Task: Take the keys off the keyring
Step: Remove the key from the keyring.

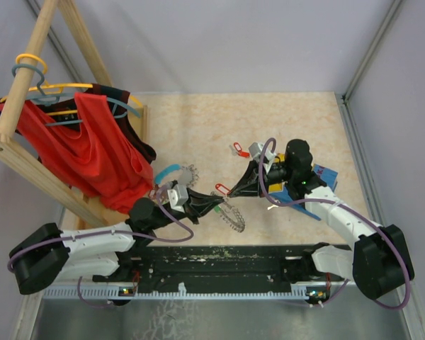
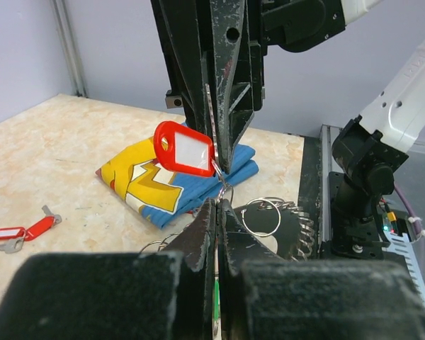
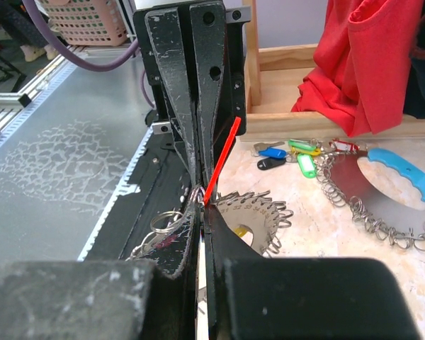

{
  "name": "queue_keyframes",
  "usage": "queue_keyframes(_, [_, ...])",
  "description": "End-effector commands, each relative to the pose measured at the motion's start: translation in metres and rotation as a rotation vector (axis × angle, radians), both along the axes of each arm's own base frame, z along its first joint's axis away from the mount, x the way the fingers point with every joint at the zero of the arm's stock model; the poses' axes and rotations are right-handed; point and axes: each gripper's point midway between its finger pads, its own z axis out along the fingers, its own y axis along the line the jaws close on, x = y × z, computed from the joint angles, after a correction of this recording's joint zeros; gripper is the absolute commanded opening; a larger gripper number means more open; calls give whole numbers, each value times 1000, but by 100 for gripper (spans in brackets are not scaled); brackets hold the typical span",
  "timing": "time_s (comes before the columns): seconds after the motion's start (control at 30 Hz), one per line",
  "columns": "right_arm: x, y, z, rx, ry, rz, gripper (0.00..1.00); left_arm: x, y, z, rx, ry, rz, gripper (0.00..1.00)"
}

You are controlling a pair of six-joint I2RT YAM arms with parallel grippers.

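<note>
Top camera sits high behind the arm bases, looking down on the whole table (image 1: 198, 120). Left wrist camera rides close behind the left gripper (image 2: 216, 211), facing the right gripper (image 2: 219, 166) head-on; right wrist camera stares straight back, and both catch the red tag (image 2: 185, 148) up close

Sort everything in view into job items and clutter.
Job: keyring, red-tagged key at the fingertips, loose red keys, left gripper, right gripper.
Lying about: folded cloth, red garment, wooden rack.
</note>
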Motion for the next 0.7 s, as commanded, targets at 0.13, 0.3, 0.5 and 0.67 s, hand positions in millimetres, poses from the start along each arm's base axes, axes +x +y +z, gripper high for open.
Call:
queue_keyframes(0.13, [1, -3, 20, 39, -110, 12, 0, 14, 13, 9, -83, 62, 82, 0])
queue_keyframes(0.3, [2, -3, 16, 35, -118, 8, 0, 17, 15, 8, -101, 95, 99, 0])
queue_keyframes(0.5, [2, -4, 15, 37, -132, 11, 0, 23, 15, 1, -123, 177, 121, 0])
queue_keyframes(0.67, [2, -4, 15, 38, -136, 10, 0, 24, 16, -4, -178, 237, 121, 0])
